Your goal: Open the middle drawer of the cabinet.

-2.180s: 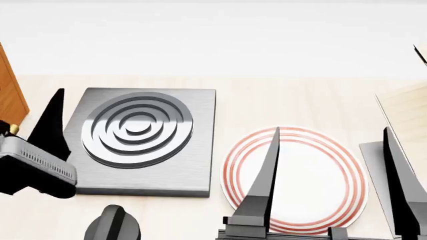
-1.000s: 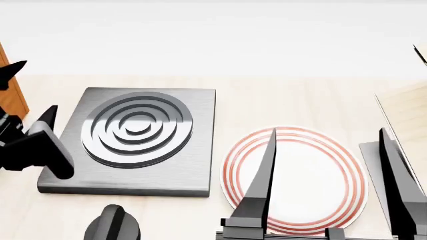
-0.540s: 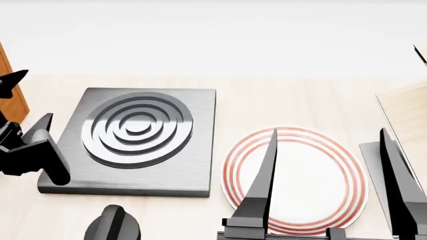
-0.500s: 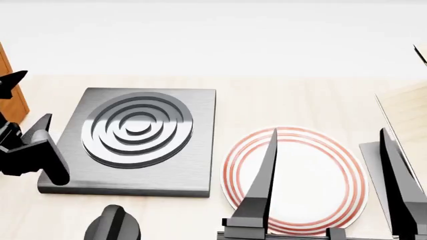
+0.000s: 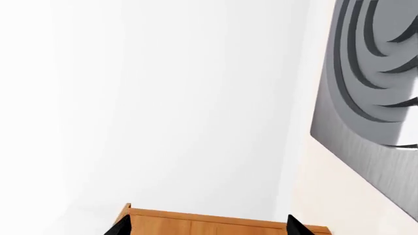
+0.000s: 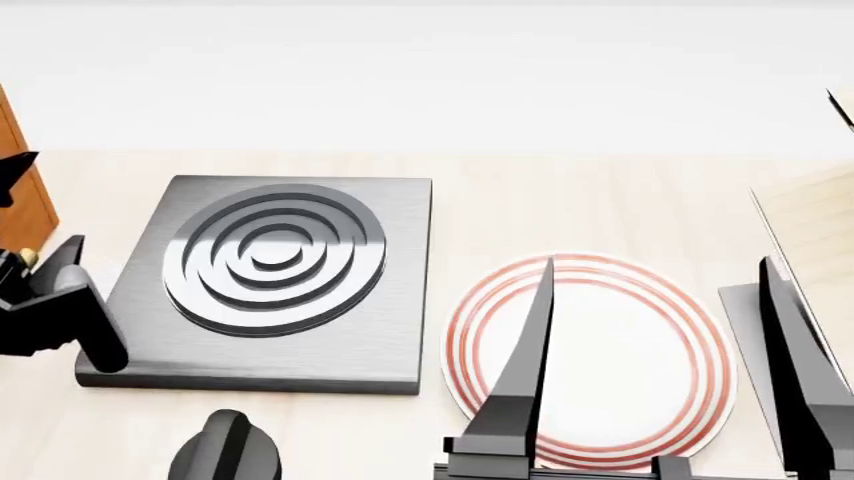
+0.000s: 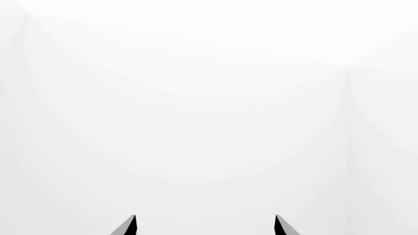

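Observation:
The orange-brown cabinet [image 6: 19, 175] shows only as a strip at the head view's far left edge. Its drawer fronts are out of view, so I cannot pick out the middle drawer. A small brass bit [image 6: 24, 259], possibly a handle end, shows beside my left gripper. My left gripper [image 6: 40, 215] is open, next to the cabinet and left of the hotplate. In the left wrist view the left gripper [image 5: 207, 228] has its two fingertips spread in front of the cabinet's wooden top edge [image 5: 216, 224]. My right gripper [image 6: 659, 265] is open and empty over the plate; it faces a white wall in the right wrist view [image 7: 205, 228].
A grey square hotplate [image 6: 274, 280] with ring grooves lies on the pale table right of the left gripper; it also shows in the left wrist view [image 5: 372, 98]. A white plate with red rings [image 6: 627, 360] lies under the right gripper. Pale wood boards [image 6: 814, 225] stand at the right.
My left gripper has shifted left and a little down, closer to the cabinet, and a brass bit now shows beside it. The right arm has not moved.

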`<state>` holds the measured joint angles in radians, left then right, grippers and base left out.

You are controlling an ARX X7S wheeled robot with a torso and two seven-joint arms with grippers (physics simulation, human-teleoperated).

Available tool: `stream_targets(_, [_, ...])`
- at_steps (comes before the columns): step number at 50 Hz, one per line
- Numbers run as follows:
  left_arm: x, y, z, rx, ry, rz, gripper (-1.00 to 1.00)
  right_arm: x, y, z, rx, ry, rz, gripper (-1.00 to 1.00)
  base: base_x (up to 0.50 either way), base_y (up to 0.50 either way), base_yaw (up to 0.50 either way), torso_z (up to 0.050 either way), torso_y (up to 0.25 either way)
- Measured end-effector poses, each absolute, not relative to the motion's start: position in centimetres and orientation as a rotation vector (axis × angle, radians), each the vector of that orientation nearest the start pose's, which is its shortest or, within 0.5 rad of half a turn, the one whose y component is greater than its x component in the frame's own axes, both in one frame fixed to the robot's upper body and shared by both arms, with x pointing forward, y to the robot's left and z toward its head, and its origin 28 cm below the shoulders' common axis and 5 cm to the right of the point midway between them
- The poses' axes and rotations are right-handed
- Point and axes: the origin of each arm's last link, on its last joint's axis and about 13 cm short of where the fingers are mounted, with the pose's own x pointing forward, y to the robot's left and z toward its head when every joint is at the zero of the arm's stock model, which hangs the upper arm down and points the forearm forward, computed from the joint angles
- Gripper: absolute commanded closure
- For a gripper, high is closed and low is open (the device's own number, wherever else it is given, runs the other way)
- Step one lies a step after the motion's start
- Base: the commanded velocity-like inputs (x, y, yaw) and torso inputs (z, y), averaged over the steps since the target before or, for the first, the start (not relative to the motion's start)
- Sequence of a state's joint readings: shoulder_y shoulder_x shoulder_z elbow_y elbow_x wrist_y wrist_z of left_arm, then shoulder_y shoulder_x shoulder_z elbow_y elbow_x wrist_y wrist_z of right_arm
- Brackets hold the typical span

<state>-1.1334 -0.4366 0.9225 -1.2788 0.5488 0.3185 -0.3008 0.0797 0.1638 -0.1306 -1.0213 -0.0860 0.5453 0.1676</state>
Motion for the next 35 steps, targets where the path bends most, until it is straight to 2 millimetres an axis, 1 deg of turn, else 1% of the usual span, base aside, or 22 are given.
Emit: stream_targets(35, [38.55, 35.79, 12.34, 1.545, -0.078, -0.032, -1.0, 16.33, -9.81, 18.79, -0.15, -0.566, -0.063, -1.0, 0.0, 0.0, 0.0, 0.0, 0.0])
